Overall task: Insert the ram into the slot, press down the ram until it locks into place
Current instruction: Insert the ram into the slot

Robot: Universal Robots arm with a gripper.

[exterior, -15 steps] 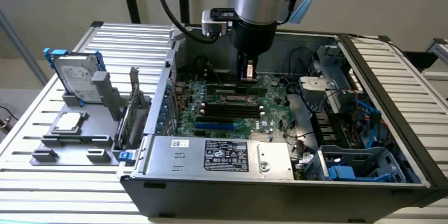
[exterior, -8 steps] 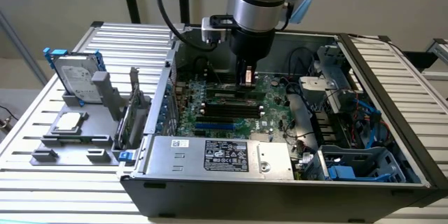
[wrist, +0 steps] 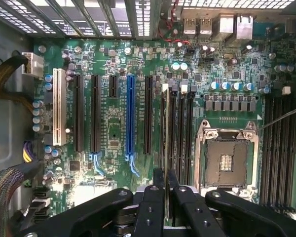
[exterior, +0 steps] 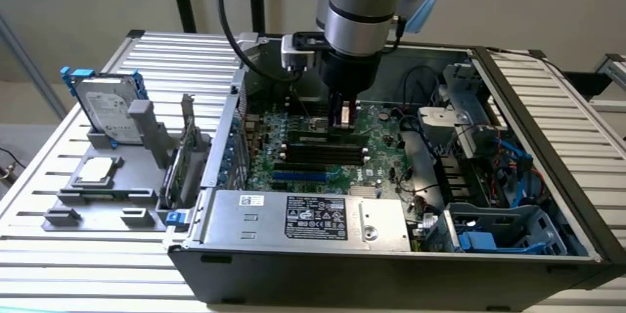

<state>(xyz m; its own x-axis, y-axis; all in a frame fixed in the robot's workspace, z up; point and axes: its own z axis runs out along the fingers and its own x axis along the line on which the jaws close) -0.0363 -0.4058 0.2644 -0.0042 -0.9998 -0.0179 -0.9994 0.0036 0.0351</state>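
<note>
On the exterior view's left, a grey holder sits on the slatted table, carrying an upright hard drive in a blue frame and a flat chip. Just beside it, toward the right, stands the open case, with a labelled power supply along its near wall and the green motherboard behind that. The arm comes straight down into the case, and the gripper hangs low over the board, just above the far end of the black slots. A shorter blue slot lies between those and the power supply. At the exterior view's right, cables and a blue drive cage fill the case's corner

In the wrist view the gripper is clamped on the ram, which shows edge-on as a thin upright line between the two black fingers. The ram runs parallel to the slots, along the outer side of the bank, between the three empty ones and a long black expansion slot. Whether it is already seated I cannot tell. The open CPU socket lies on the other side of the bank
</note>
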